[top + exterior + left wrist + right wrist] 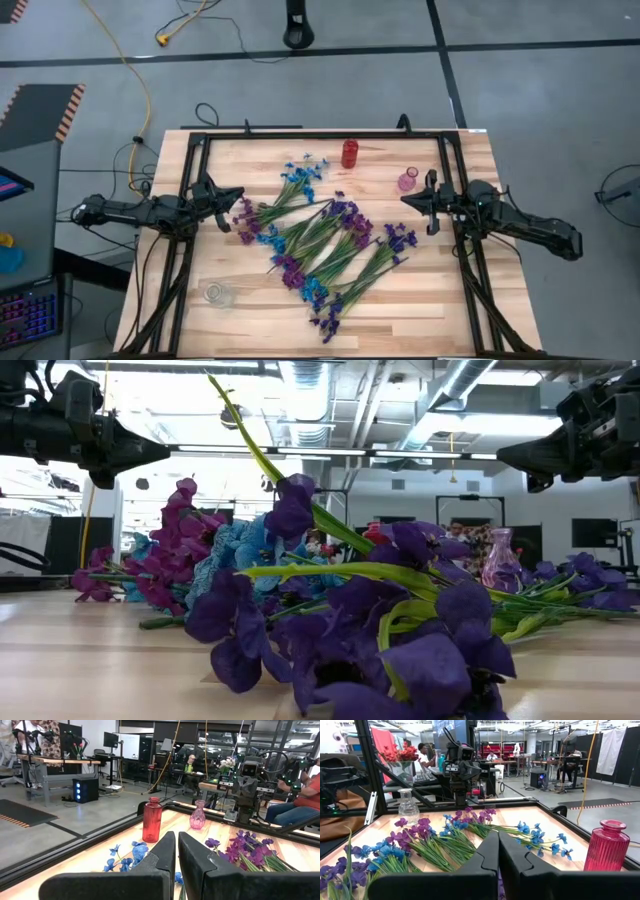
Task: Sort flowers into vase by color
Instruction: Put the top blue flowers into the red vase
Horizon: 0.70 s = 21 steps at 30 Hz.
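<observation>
- Closest to the low camera, we saw the big heap of thin green-stemmed fake flowers [325, 245] lying flat in the middle of the pale wooden table [250, 320]. The blooms were bright blue, pinkish purple and dark violet, all mixed up together.
- None of the flowers stood in a vase.
- A small clear glass vase [216, 293] stood upright near the front edge of the table, on the left arm's side, just beside the heap but not touching it.
- The left gripper [236, 196] hung above the table at the left side of the heap. Its two dark fingers [165, 851] were pressed together and held nothing.
- The right gripper [408, 200] hung above the table at the right side of the heap. Its fingers [490, 847] were pressed together too, with nothing between them.
- Farther back, a little pink glass vase [407, 180] stood upright near the right gripper.
- At the far edge of the table stood a red ribbed glass bottle vase [349, 153], also upright.
- Behind the table, in the room, we saw a person in a red top [300, 800] sitting at a desk.
</observation>
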Each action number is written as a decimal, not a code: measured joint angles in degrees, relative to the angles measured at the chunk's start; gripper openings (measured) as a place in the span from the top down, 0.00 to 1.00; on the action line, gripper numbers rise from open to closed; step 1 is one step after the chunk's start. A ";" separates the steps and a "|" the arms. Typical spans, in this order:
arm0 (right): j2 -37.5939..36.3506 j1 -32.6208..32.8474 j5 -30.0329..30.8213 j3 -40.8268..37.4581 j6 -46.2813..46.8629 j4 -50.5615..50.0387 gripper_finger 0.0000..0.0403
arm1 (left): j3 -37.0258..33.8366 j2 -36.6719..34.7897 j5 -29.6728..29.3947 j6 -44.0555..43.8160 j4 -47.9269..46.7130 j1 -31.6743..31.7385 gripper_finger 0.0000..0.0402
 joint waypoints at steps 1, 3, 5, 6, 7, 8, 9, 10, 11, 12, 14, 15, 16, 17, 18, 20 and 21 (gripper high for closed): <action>-0.01 -0.01 0.00 0.00 0.00 0.05 0.93 | 0.00 -0.01 0.00 -0.02 0.00 0.00 0.98; -0.01 -0.01 0.00 0.00 0.00 0.12 0.93 | 0.00 -0.02 0.00 -0.02 0.00 0.00 0.98; -0.02 -0.02 0.01 0.00 0.00 0.16 0.93 | 0.00 0.00 0.00 -0.04 -0.02 0.00 0.98; -0.01 -0.01 0.00 0.00 0.00 0.20 0.93 | 0.00 0.00 0.00 -0.04 0.00 0.00 0.98; 0.00 0.00 -0.01 0.00 0.00 0.22 0.93 | 0.00 0.00 0.00 -0.04 0.00 0.00 0.98; 0.00 -0.02 -0.01 0.00 0.00 0.25 0.93 | 0.00 -0.01 0.00 -0.02 0.00 0.00 0.98; 0.00 -0.02 0.00 0.00 0.00 0.28 0.93 | 0.00 -0.02 0.00 0.16 -0.01 0.00 0.98; 0.00 -0.01 -0.01 0.00 0.09 0.29 0.93 | 0.00 0.00 0.01 0.51 -0.02 0.00 0.98; -0.01 0.00 -0.01 0.00 0.25 0.32 0.93 | 0.00 -0.02 0.00 0.68 0.00 0.00 0.97; 0.00 -0.02 -0.01 0.00 0.89 0.32 0.92 | 0.00 0.00 0.00 0.65 0.00 0.00 0.97; -0.02 -0.02 -0.01 0.00 3.09 0.34 0.91 | 0.00 -0.02 0.00 -0.04 0.00 0.00 0.95; -0.01 -0.02 -0.01 0.00 4.25 0.36 0.89 | 0.00 -0.01 -0.03 -0.59 -0.02 0.00 0.93; -0.02 0.00 -0.01 0.00 5.54 0.36 0.88 | 0.00 0.00 -0.26 -1.13 0.00 0.00 0.91; 0.00 -0.01 -0.01 0.00 6.84 0.38 0.86 | 0.00 0.00 -0.73 -1.61 0.00 0.00 0.89; 0.00 -0.02 -0.01 0.00 7.92 0.39 0.84 | 0.00 0.00 -1.40 -2.17 -0.01 0.00 0.86; -0.02 -0.02 -0.01 0.00 9.46 0.45 0.79 | 0.00 0.00 -2.40 -2.65 0.00 0.02 0.80; -0.02 -0.02 -0.01 0.00 10.03 0.45 0.76 | -0.02 -0.02 -2.79 -2.69 0.00 0.02 0.76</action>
